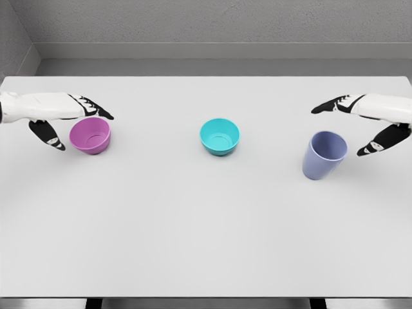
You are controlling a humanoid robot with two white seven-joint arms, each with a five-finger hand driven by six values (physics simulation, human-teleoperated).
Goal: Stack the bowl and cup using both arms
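A pink bowl (91, 135) sits upright at the left of the white table (206, 219). My left hand (74, 125) is spread around its left and back side, fingers above the far rim, thumb below to the left, holding nothing. A teal bowl (219, 136) stands in the middle. At the right stands a lavender cup (324, 154), upright. My right hand (351, 127) is spread just to its right, fingers behind and thumb in front, not closed on it.
A grey wall runs behind the table's far edge. The table's near edge lies at the bottom of the view.
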